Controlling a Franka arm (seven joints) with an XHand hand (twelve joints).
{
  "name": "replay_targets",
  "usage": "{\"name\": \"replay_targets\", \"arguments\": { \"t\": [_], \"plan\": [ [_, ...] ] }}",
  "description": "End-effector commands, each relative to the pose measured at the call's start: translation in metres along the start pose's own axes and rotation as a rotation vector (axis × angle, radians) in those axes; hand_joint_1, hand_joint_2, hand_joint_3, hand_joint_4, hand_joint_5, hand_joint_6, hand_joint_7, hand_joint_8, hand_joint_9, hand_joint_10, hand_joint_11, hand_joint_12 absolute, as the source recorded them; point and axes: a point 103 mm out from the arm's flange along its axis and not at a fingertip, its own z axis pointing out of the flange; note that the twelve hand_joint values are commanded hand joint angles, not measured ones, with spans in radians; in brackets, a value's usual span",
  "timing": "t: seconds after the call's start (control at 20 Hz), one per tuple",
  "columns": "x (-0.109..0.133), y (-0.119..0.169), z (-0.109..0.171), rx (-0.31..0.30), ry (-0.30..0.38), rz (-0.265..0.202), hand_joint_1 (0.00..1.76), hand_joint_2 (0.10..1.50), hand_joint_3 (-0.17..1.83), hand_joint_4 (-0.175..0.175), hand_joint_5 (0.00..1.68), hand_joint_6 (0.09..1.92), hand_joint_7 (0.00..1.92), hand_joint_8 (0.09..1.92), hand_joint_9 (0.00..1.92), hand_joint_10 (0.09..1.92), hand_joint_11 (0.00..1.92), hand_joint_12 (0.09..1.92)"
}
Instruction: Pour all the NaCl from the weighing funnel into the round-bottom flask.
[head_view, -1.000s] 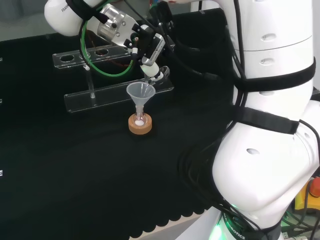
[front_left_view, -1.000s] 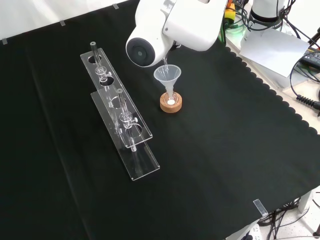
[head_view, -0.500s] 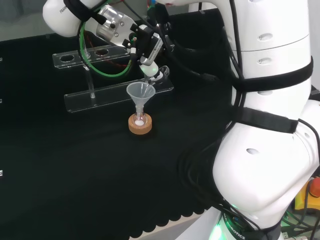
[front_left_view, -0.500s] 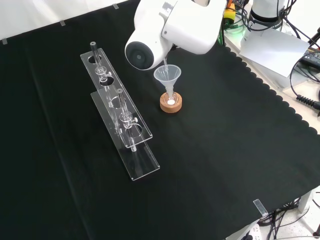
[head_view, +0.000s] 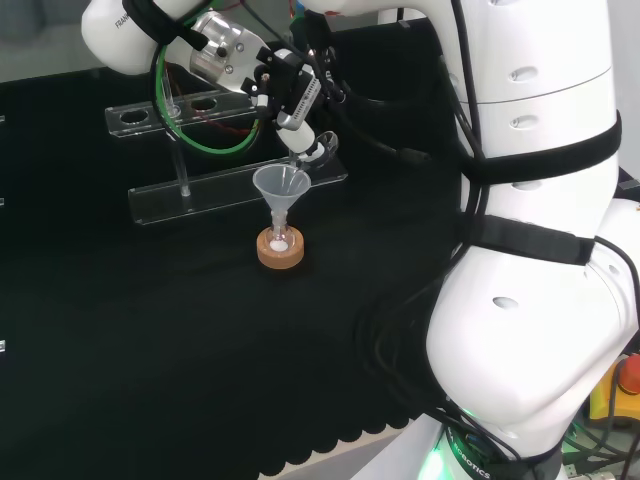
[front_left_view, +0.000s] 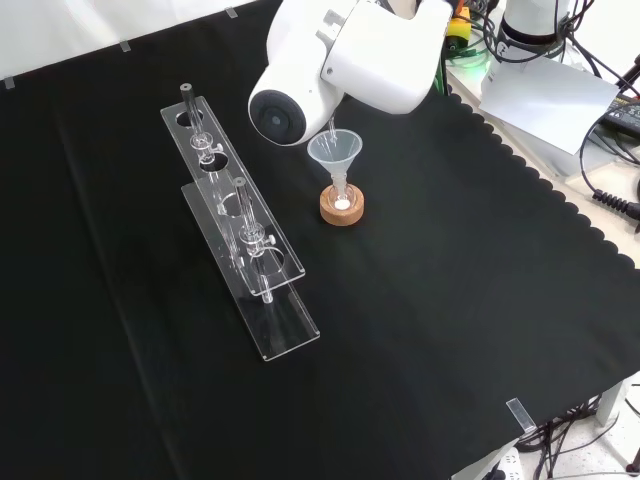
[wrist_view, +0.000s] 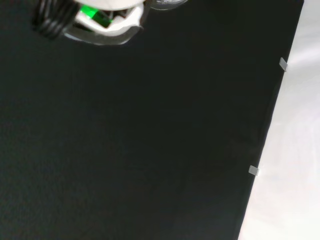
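In the head view the hand (head_view: 291, 92) hangs tilted above a clear conical funnel (head_view: 282, 183). Its fingers are pinched on the clear weighing funnel (head_view: 319, 150), whose spout points down into the cone. The cone stands in the neck of a small round-bottom flask (head_view: 280, 240) on a cork ring (head_view: 281, 253). White powder lies in the flask's bottom. In the front view the funnel (front_left_view: 334, 150), flask (front_left_view: 342, 202) and cork ring (front_left_view: 342, 212) sit just below the arm's white link (front_left_view: 340, 60), which covers the hand. A blurred white part of the hand (wrist_view: 107, 22) appears in the wrist view.
A clear two-tier acrylic rack (front_left_view: 212, 150) (front_left_view: 268, 290) with small glass pieces stands left of the flask in the front view and behind it in the head view (head_view: 235, 185). The cloth's scalloped edge (front_left_view: 560, 210) runs at the front view's right.
The hand has hardly moved in the head view, with the weighing funnel still over the cone. Flask, cork ring and rack have not moved.
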Motion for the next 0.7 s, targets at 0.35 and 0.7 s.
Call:
{"name": "replay_targets", "arguments": {
  "t": [0.35, 0.7],
  "plan": [
    [0.0049, -0.0024, -0.0017, 0.009, -0.033, 0.009, 1.08, 0.67, 0.76, 0.175, 1.12, 0.98, 0.57, 0.65, 0.9, 0.43, 0.67, 1.15],
    [0.0092, -0.0044, -0.0072, 0.015, -0.062, 0.012, 1.08, 0.67, 0.76, 0.175, 1.12, 0.98, 0.57, 0.65, 0.9, 0.43, 0.67, 1.16]
  ]
}}
